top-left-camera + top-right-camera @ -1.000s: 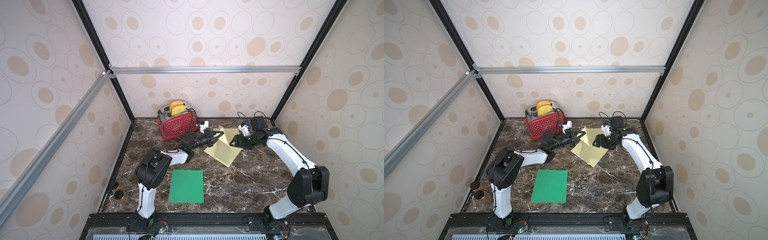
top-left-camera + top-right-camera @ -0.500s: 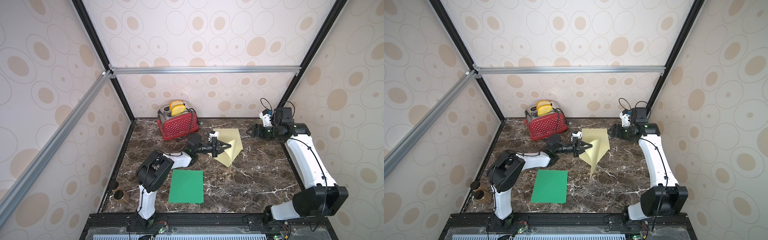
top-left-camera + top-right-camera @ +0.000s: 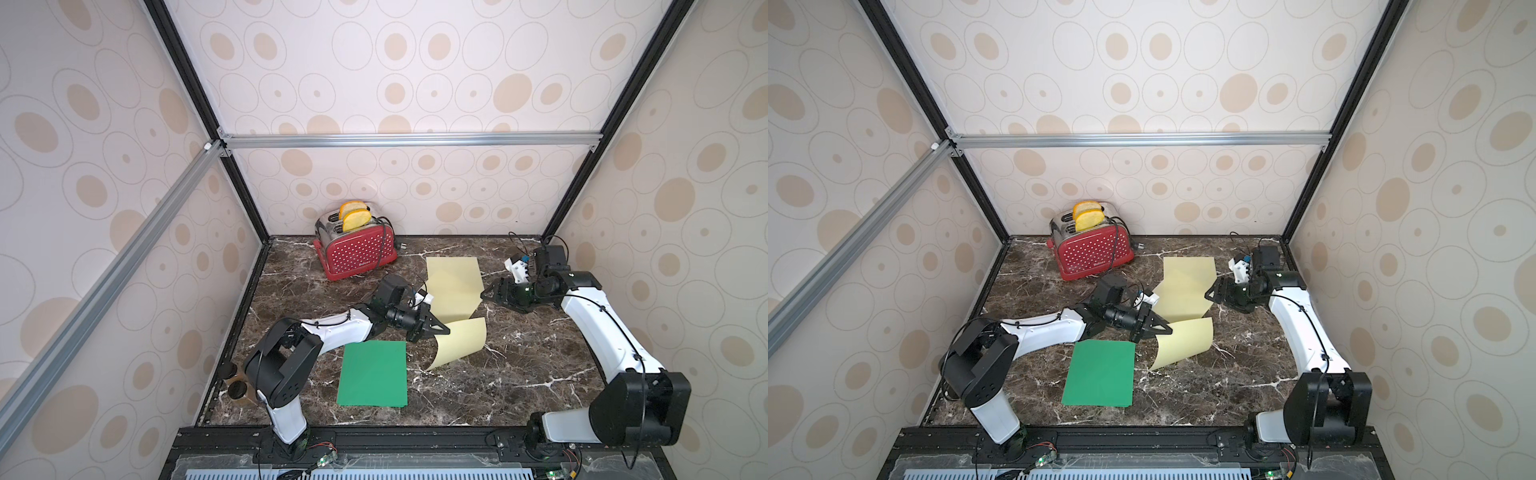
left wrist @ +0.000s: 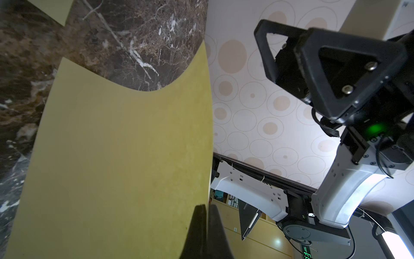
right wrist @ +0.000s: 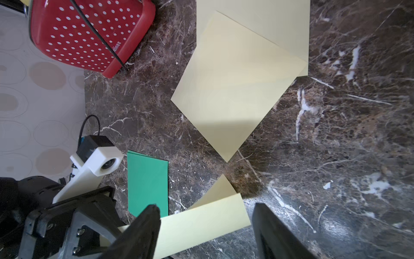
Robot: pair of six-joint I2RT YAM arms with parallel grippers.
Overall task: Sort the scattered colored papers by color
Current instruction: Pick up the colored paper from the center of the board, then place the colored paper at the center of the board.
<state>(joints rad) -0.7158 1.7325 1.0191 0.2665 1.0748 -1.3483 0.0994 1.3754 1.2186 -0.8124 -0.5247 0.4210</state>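
Green paper (image 3: 372,374) sits flat near the front of the desk (image 3: 519,374), so that color looks done to me. My left end effector (image 3: 442,331) is clamped on a curled cream sheet (image 3: 461,343) beside it. Two more cream sheets (image 3: 455,282) overlap crookedly farther back, and my right end effector (image 3: 487,295) hangs open and empty next to them.

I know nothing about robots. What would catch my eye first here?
The red polka-dot toaster with toast at the back wall catches the eye first. Mid-table, the left arm's fingers pinch a cream sheet that hangs in a curl over the marble, beside a flat green sheet nearer the front.
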